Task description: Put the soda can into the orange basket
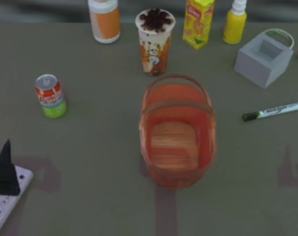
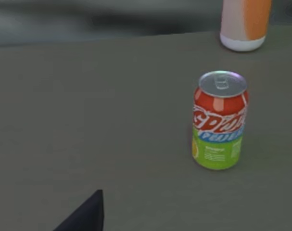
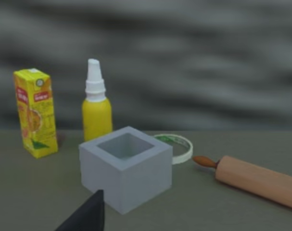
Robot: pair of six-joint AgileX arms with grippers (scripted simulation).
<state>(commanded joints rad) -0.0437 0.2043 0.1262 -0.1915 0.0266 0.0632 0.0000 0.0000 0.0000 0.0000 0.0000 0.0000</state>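
So far nothing of the task looks done: the soda can (image 1: 50,96) stands upright on the table (image 1: 90,157) at the top view's left side, well apart from the orange basket (image 1: 177,130), which sits near the middle with its two handles arched over an empty woven bottom. The left gripper (image 1: 5,169) is low in the left corner of the top view, near the can but apart from it, with bare table between them. Only a dark fingertip of it shows in the left wrist view, so I cannot tell how far its pincer is open; it plainly has hold of nothing, since the can (image 2: 219,120) stands free and untouched ahead of the wrist camera. The right arm is out of the top view, seemingly parked; its wrist camera looks over the grey box (image 3: 126,168), a yellow bottle (image 3: 96,108), a juice carton (image 3: 35,113) and a rolling pin (image 3: 254,180), and its pincer's state cannot be told either. By my judgement the whole job is left: reach the can, close on it, lift it, carry it rightward over the basket's rim and between the handles, and let go.
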